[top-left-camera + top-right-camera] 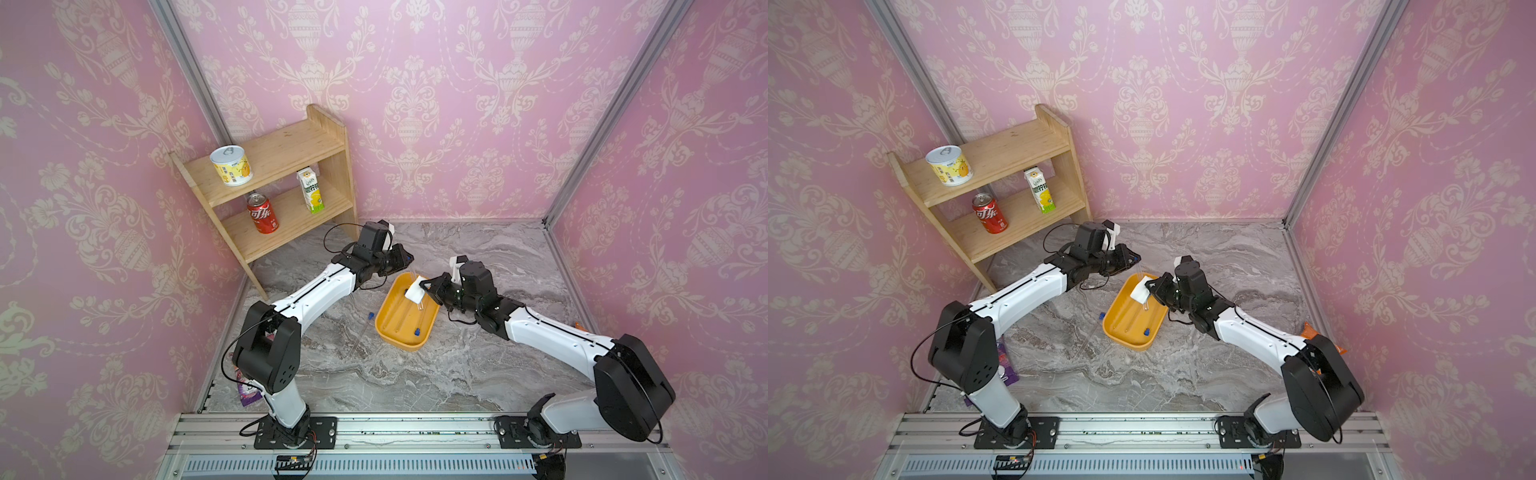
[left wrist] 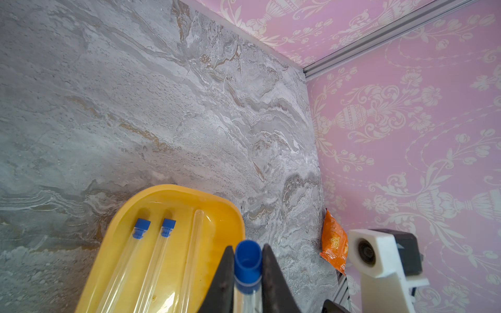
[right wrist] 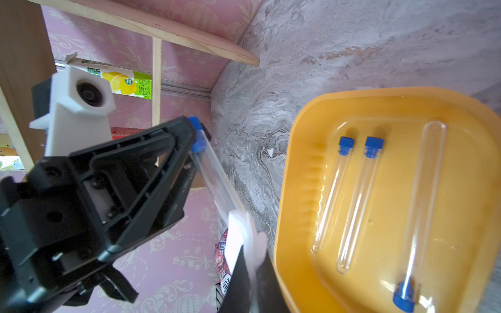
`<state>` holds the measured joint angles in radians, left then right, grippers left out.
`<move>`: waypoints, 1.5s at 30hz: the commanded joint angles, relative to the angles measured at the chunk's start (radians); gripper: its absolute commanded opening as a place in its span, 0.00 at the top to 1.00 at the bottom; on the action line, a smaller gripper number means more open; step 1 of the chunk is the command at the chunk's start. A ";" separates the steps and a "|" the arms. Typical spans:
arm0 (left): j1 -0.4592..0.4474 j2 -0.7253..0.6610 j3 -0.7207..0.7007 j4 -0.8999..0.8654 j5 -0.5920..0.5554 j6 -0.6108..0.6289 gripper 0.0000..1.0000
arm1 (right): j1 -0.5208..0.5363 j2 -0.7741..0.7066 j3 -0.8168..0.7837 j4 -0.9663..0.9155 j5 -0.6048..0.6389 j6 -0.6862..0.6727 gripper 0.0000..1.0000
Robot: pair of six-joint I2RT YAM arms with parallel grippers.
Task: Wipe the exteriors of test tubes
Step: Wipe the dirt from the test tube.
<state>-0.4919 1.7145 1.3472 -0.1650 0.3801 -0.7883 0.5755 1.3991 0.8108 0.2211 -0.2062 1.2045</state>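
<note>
My left gripper (image 2: 248,252) is shut on the blue-capped end of a clear test tube (image 3: 214,173) and holds it slanted over the far end of the yellow tray (image 1: 399,338). My right gripper (image 3: 254,268) is shut on a white wiping pad (image 1: 415,293), which is folded around the middle of that tube. In both top views the two grippers (image 1: 1133,259) (image 1: 1148,286) face each other above the tray. Three more test tubes (image 3: 360,200) lie side by side in the tray. Another tube (image 1: 360,334) lies on the marble left of the tray.
A wooden shelf (image 1: 291,149) stands at the back left, close behind the left arm, with a yellow tin, a red cola can (image 1: 262,214) and a juice carton on it. An orange packet (image 1: 1312,332) lies by the right wall, a purple one (image 1: 249,392) by the left arm's base.
</note>
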 commanded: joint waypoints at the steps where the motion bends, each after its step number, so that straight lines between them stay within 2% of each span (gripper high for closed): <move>1: 0.008 -0.046 -0.013 0.024 0.009 -0.015 0.87 | 0.011 -0.047 -0.044 -0.044 0.034 -0.026 1.00; 13: 0.007 -0.039 -0.001 0.030 0.021 -0.027 0.87 | 0.008 -0.071 -0.055 -0.081 0.035 -0.048 1.00; 34: 0.006 -0.065 -0.035 0.045 0.029 -0.038 0.87 | -0.077 0.194 0.300 -0.040 -0.055 -0.075 1.00; 39: 0.006 -0.068 -0.042 0.052 0.028 -0.042 0.87 | -0.078 0.208 0.307 -0.033 -0.064 -0.073 1.00; 45: 0.006 -0.072 -0.040 0.046 0.023 -0.038 0.87 | -0.077 0.155 0.235 -0.025 -0.065 -0.067 1.00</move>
<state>-0.4919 1.6821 1.3190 -0.1268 0.3874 -0.8124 0.4988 1.5955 1.0805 0.1776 -0.2577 1.1481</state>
